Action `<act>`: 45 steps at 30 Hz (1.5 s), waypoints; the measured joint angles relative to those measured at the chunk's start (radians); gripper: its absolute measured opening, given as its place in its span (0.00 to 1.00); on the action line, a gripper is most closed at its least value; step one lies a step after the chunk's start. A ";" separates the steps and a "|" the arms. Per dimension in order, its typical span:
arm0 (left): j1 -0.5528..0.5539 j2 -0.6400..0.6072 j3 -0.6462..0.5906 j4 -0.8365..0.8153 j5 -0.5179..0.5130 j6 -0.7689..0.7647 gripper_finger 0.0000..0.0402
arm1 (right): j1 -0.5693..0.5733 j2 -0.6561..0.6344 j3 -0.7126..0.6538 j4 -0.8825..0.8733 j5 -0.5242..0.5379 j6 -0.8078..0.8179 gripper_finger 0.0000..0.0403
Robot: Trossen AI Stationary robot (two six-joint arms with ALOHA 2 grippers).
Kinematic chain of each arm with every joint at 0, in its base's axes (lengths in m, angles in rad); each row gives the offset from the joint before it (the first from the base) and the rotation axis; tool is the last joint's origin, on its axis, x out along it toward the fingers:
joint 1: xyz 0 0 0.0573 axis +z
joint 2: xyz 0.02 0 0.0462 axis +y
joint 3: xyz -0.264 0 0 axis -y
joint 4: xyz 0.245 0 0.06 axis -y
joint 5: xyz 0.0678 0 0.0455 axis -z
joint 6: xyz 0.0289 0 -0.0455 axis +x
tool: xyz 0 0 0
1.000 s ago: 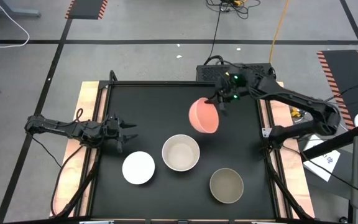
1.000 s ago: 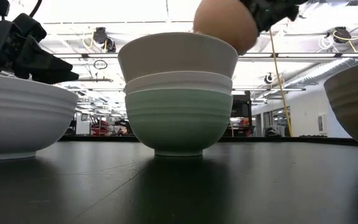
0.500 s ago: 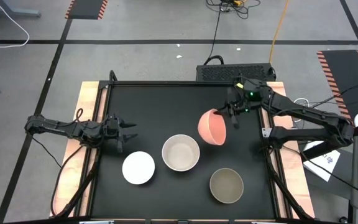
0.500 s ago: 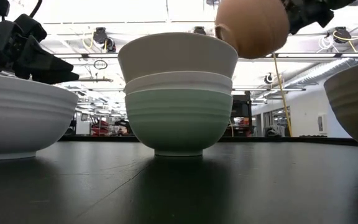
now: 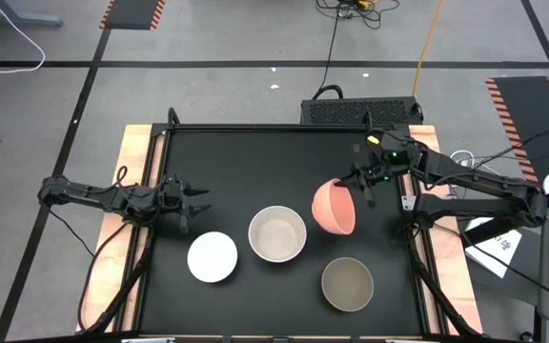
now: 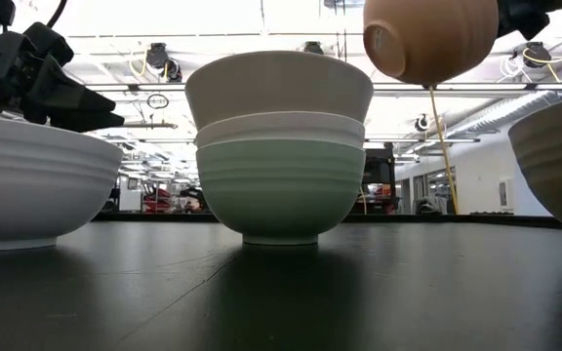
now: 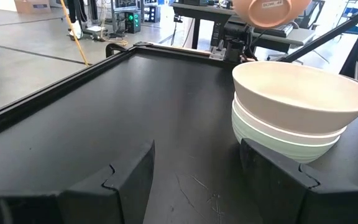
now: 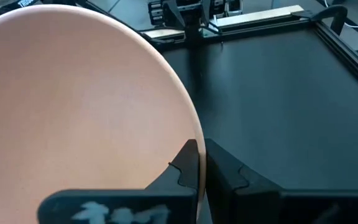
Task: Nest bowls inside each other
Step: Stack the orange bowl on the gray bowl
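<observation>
Black table top with wood strips down both sides, grey floor with dark tape lines around it; low view looks across into a bright workshop with ceiling lights and pipes.

Right gripper sits over the right half of the table, clamped on the rim of the coral-pink bowl; right wrist view shows the fingers pinching the rim, one inside and one outside. Bowl is in the air and tilted, its foot showing in the low view, above and to the right of the stack. Right arm reaches in from the table's right edge.

Stack is mid-table: beige-grey bowl on top, white bowl under it, mint-green bowl at the bottom, resting on the table.

Single white bowl is just left of the stack, apart from it. Olive-tan bowl is near the front right, also alone.

Left gripper hangs at the left side of the table, fingers spread, holding nothing, above the single white bowl's far side.
</observation>
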 joint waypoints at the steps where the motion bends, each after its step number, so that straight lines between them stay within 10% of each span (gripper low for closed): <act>1: 0.000 0.000 0.000 0.000 0.000 0.000 0.59 | 0.003 -0.003 0.000 0.001 0.000 0.002 0.00; 28: 0.000 0.000 0.000 0.000 0.001 -0.007 0.59 | 0.186 -0.049 -0.209 0.285 0.105 0.098 0.00; 45: 0.000 0.000 0.000 0.000 0.001 -0.004 0.59 | 0.231 0.341 0.191 0.116 0.144 0.091 0.00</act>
